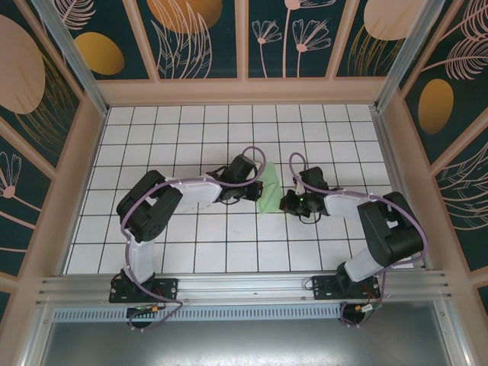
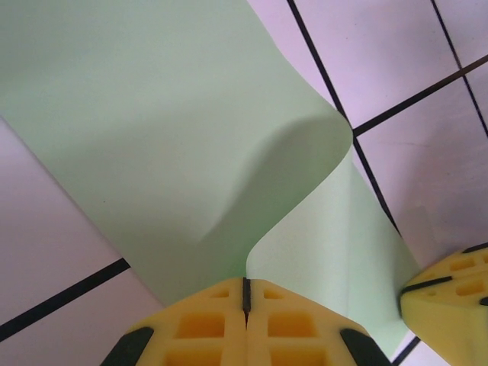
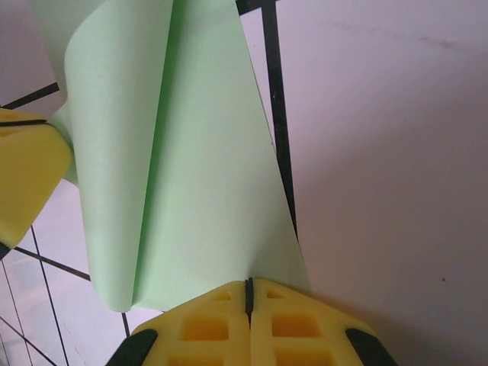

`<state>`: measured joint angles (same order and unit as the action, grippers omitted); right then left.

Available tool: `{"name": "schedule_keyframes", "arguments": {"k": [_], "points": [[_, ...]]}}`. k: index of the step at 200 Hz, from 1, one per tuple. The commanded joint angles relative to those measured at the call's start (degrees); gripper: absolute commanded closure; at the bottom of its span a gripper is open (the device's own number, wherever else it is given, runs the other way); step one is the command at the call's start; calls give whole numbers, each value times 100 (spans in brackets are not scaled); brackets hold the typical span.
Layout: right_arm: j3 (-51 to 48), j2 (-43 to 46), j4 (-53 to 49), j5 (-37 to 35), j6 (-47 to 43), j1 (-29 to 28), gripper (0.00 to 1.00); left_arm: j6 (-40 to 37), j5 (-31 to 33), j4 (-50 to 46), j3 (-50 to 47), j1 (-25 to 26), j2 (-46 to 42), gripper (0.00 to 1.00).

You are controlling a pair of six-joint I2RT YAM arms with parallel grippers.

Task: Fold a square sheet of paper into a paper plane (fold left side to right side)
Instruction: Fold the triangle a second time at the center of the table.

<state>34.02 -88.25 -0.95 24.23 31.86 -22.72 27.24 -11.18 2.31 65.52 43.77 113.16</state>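
The square sheet of paper [image 1: 271,191], light green, lies on the white tiled floor between my two grippers. My left gripper [image 2: 245,284] is shut on one edge of it. From those jaws the paper [image 2: 175,130] rises and curls over the layer lying flat. My right gripper [image 3: 248,286] is shut, its tips at the near edge of the flat paper [image 3: 206,191]. I cannot tell whether it pinches that edge. The right fingers [image 2: 450,297] sit at the sheet's corner in the left wrist view. The paper plane is out of view.
The white tiled floor [image 1: 191,130] with black grid lines is boxed in by patterned walls [image 1: 198,38] at the back and both sides. A metal rail [image 1: 244,286] carries both arm bases at the near edge.
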Motion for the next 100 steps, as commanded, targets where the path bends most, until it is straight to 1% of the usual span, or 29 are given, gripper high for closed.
{"name": "schedule_keyframes", "arguments": {"k": [1, 100], "points": [[-166, -162, -668, -527, -92, -27, 100, -132, 185, -175, 154, -27, 135, 100], [-159, -165, -728, -560, -109, -25, 100, -183, 382, -229, 212, -29, 174, 100]]}}
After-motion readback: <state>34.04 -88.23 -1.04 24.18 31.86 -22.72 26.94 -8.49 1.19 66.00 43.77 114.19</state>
